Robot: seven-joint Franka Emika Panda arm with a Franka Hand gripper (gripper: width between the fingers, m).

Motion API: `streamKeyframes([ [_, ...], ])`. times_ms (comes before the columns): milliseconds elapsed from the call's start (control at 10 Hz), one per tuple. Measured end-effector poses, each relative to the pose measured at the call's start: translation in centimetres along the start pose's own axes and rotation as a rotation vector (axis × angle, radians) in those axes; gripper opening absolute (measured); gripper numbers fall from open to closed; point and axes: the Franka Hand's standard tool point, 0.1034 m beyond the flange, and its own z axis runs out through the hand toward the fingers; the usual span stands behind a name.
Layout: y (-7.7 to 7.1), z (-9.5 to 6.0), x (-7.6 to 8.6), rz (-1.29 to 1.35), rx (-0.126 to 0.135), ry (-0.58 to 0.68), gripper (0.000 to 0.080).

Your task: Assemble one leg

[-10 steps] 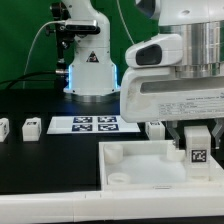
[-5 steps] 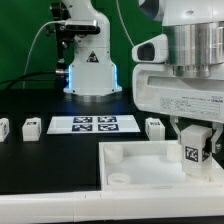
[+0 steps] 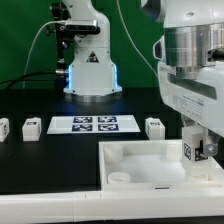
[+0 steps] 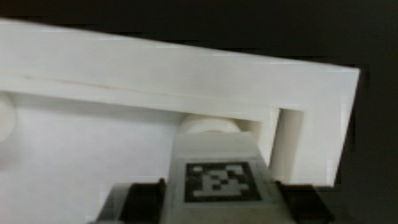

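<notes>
My gripper (image 3: 198, 150) is shut on a leg (image 3: 196, 151), a small white block with a black-and-white tag facing out. It holds the leg upright over the right part of the large white tray (image 3: 130, 158). In the wrist view the leg (image 4: 219, 178) sits between the dark fingers (image 4: 143, 203), just short of a round corner socket (image 4: 214, 126) of the tray (image 4: 160, 70). I cannot tell whether the leg touches the tray. Three more legs stand on the black table: two at the exterior view's left (image 3: 3, 128) (image 3: 32, 126) and one behind the tray (image 3: 154, 126).
The marker board (image 3: 95, 124) lies flat behind the tray. The arm's base (image 3: 92, 60) stands at the back with cables beside it. A second round socket (image 3: 120, 177) shows in the tray's near left corner.
The arm's wrist body has shifted toward the exterior view's right. The held leg has stayed over the tray's right side, still gripped.
</notes>
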Motion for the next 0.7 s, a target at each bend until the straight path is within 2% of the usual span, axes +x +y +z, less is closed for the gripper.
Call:
streamKeyframes([
  [200, 0.02, 0.03, -0.07, 0.017, 0.000, -0.003, 0.0295],
  [300, 0.03, 0.03, -0.12, 0.014, -0.001, -0.003, 0.0490],
  [400, 0.04, 0.04, -0.15, 0.008, -0.001, -0.004, 0.0613],
  [700, 0.04, 0.04, -0.17, -0.061, -0.001, -0.004, 0.0648],
])
